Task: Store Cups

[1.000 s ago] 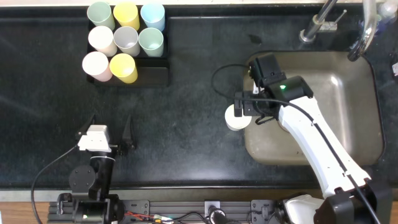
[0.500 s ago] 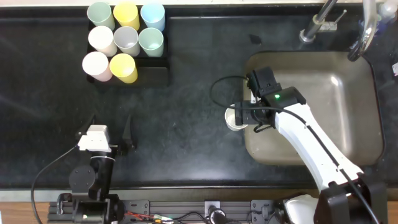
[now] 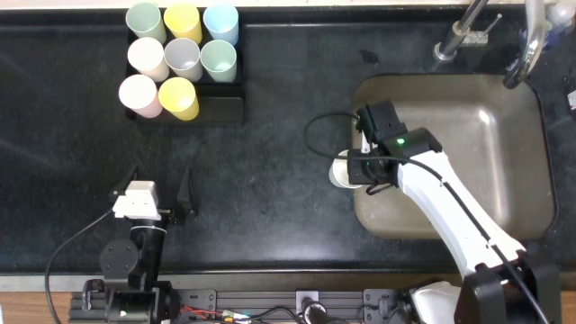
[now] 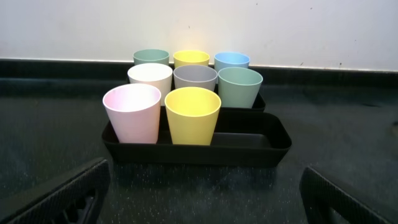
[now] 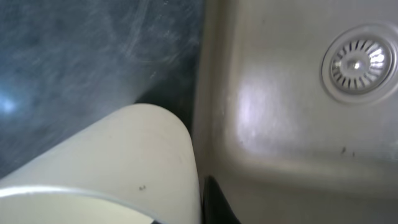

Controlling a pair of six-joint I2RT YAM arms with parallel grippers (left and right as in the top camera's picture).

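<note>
While right pincer grips the cup at the sink edge, lift it upright, then carry to the tray's free corner; left pincer wide, idle.

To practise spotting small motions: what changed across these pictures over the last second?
The right arm's wrist drew slightly toward its base, the right gripper keeping the white cup beside the sink's left rim. The left gripper, the tray and its eight cups stayed put.
</note>
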